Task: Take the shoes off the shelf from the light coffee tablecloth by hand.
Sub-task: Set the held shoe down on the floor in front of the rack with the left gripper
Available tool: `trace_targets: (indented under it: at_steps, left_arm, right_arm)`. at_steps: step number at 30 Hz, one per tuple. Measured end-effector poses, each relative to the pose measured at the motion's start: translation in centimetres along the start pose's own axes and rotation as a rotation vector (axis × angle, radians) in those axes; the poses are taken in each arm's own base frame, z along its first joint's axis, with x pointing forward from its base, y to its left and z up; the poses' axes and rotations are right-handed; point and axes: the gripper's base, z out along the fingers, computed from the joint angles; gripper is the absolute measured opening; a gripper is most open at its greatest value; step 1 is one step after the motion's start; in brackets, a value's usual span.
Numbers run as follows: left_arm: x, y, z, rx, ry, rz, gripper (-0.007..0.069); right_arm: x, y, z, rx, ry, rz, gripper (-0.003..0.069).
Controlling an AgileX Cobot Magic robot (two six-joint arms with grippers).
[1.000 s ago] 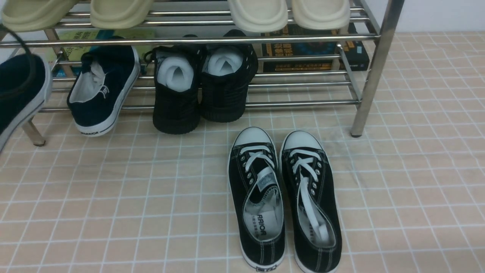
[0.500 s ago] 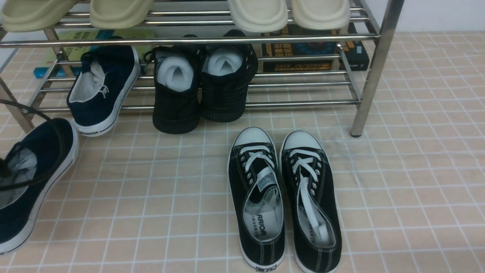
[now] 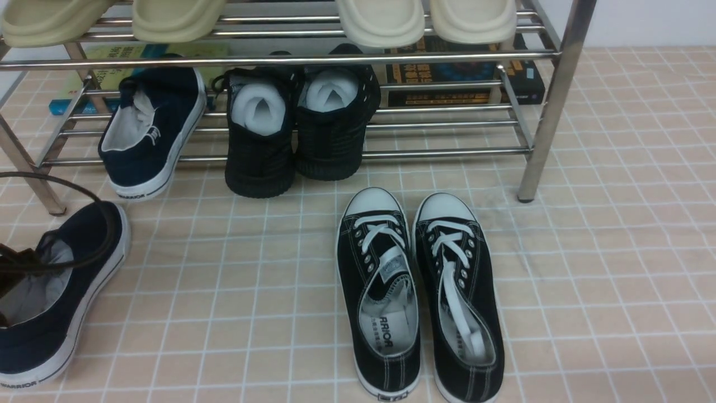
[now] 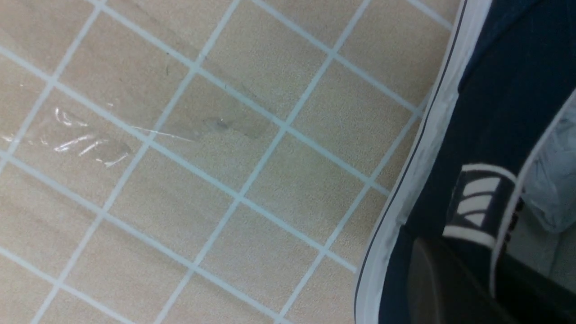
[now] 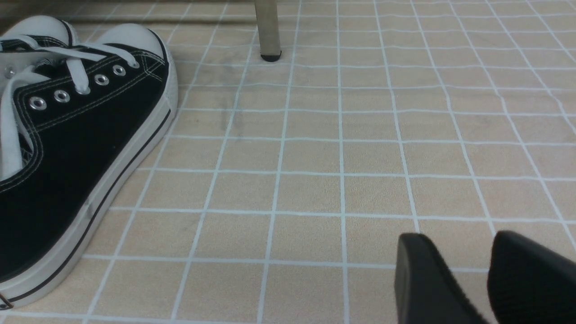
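Now the left gripper (image 4: 477, 279), clamped on the side of one navy-blue canvas slip-on shoe (image 3: 61, 291), rests it on the beige grid-printed tablecloth (image 3: 251, 280); next, release and fetch its mate (image 3: 148, 134) from the chrome-tube shelf (image 3: 335, 59).

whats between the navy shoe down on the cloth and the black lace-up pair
Nothing but bare tablecloth. The front view shows an empty stretch of it between the navy shoe and the black lace-up pair.
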Motion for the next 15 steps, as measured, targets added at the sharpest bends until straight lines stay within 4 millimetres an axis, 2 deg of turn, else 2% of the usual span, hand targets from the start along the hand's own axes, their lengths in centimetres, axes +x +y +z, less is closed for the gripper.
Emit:
trace_targets:
  at_steps: [5, 9, 11, 15]
  left_arm:
    - [0.0, 0.0, 0.1, 0.0, 0.001, 0.055, 0.0055]
    - [0.0, 0.0, 0.1, 0.0, -0.001, 0.079, 0.0095]
    - [-0.1, 0.0, 0.0, 0.0, -0.005, 0.082, 0.0121]
    - [-1.1, -0.2, -1.2, 0.007, -0.048, 0.085, 0.0234]
  right_arm:
    - [0.0, 0.0, 0.0, 0.0, 0.0, 0.0, 0.0239]
    - [0.0, 0.0, 0.0, 0.0, 0.0, 0.0, 0.0239]
    - [0.0, 0.0, 0.0, 0.0, 0.0, 0.0, 0.0239]
    - [0.0, 0.0, 0.0, 0.0, 0.0, 0.0, 0.0239]
